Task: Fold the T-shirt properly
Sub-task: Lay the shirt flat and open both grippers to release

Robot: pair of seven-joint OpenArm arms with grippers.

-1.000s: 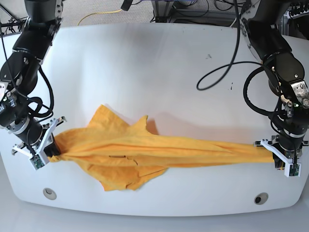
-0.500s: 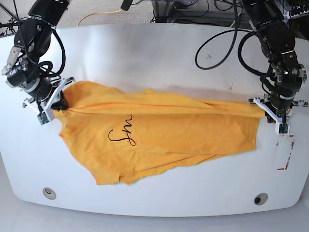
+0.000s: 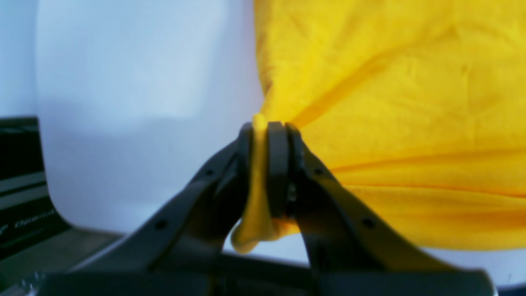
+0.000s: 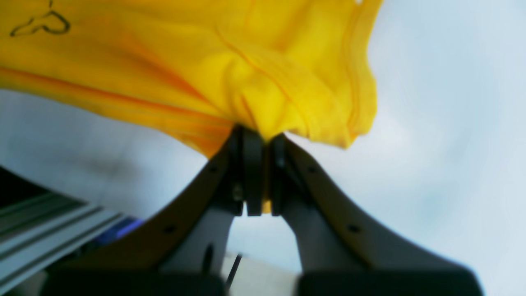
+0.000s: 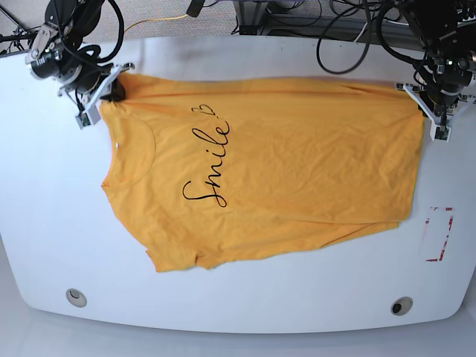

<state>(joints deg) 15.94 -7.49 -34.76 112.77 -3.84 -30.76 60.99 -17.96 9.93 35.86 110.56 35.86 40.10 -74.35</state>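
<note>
Spreading the T-shirt (image 5: 282,171) flat across the table (image 5: 238,297), left gripper (image 3: 265,164) and right gripper (image 4: 259,172) each pinch an upper corner; next, releasing and smoothing before folding.

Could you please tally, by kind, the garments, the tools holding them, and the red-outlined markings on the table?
T-shirt: 1
Tools: 2, the left tool and the right tool, each shut on a far corner of the shirt
Red-outlined rectangle on the table: 1
Total: 4
</note>
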